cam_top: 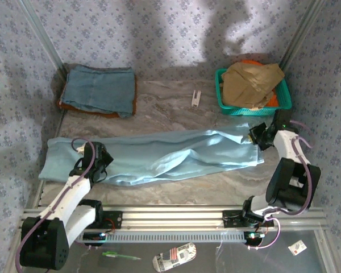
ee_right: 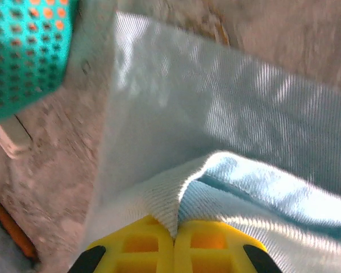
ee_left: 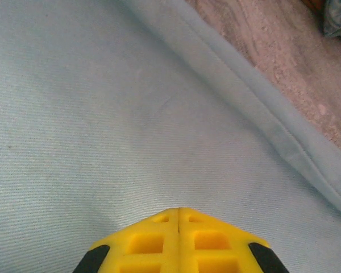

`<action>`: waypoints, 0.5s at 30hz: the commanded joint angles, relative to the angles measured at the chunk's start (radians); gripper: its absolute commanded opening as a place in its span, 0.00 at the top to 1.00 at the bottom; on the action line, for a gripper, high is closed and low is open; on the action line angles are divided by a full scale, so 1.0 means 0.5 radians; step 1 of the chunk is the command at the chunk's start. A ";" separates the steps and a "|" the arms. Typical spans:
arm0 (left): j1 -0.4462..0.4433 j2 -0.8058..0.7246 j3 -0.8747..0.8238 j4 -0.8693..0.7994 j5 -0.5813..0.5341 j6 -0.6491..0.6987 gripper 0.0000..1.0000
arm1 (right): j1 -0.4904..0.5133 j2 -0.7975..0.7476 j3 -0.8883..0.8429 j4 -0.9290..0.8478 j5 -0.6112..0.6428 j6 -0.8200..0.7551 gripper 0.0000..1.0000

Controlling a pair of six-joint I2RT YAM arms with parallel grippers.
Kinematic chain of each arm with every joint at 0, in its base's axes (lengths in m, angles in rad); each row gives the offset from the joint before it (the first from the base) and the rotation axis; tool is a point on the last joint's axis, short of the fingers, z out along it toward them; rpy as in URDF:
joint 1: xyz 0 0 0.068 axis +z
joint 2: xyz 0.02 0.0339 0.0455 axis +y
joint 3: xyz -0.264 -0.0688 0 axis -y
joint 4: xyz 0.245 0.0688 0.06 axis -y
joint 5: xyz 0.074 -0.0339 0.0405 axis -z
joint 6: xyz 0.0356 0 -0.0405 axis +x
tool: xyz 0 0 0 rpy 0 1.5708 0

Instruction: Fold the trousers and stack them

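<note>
A: Item one, the trousers (cam_top: 159,156)?
B: Pale blue and plain, no label or print visible. In the top view they lie flat on the table (cam_top: 176,102), running lengthwise from 9 o'clock to 3 o'clock, with creases along the middle. A stitched hem edge shows in the left wrist view, with bare table beyond it.

A: Left gripper (ee_left: 178,211)?
B: At the 8 o'clock end, over the cloth. The yellow fingers meet with no gap and the tips are against the fabric. I cannot tell whether any cloth is pinched.

A: Right gripper (ee_right: 175,233)?
B: At the 3 o'clock end. The fingers are closed on a raised fold of the trousers, and the fold stands up between them.

A: Other stock?
B: A teal basket (cam_top: 221,94) at 1 o'clock holds a crumpled tan garment (cam_top: 253,82), with something orange under it. Folded denim (cam_top: 99,91) lies at 10 o'clock on a rust-brown layer. A small white piece (cam_top: 195,98) lies on the table at 12 o'clock, between the denim and the basket.

A: Anything with writing?
B: At 6 o'clock, below the rail (cam_top: 176,216), there is a printed packet (cam_top: 175,257) in black, white and red. A green pen (cam_top: 122,257) is beside it and a small card (cam_top: 298,248) sits at 5 o'clock. The lettering is too small to read.
</note>
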 commanded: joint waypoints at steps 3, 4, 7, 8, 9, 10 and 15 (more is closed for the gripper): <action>0.007 0.046 -0.036 0.060 -0.014 -0.011 1.00 | -0.074 0.354 0.219 0.115 -0.083 0.129 1.00; 0.008 0.051 -0.039 0.062 -0.015 -0.006 1.00 | -0.069 0.441 0.276 0.125 -0.095 0.135 1.00; 0.008 0.052 -0.037 0.048 -0.017 0.003 1.00 | -0.070 0.624 0.429 0.082 -0.157 0.112 0.89; 0.008 0.047 -0.037 0.042 -0.017 0.015 1.00 | -0.076 0.636 0.429 0.097 -0.159 0.111 0.89; 0.008 0.041 -0.039 0.033 -0.020 0.019 1.00 | -0.083 0.632 0.429 0.134 -0.144 0.109 0.89; 0.007 0.031 -0.044 0.028 -0.022 0.024 1.00 | -0.084 0.624 0.511 0.123 -0.108 0.092 0.88; 0.007 0.015 -0.040 0.002 0.002 0.038 1.00 | -0.084 0.554 0.567 0.027 -0.040 -0.008 0.51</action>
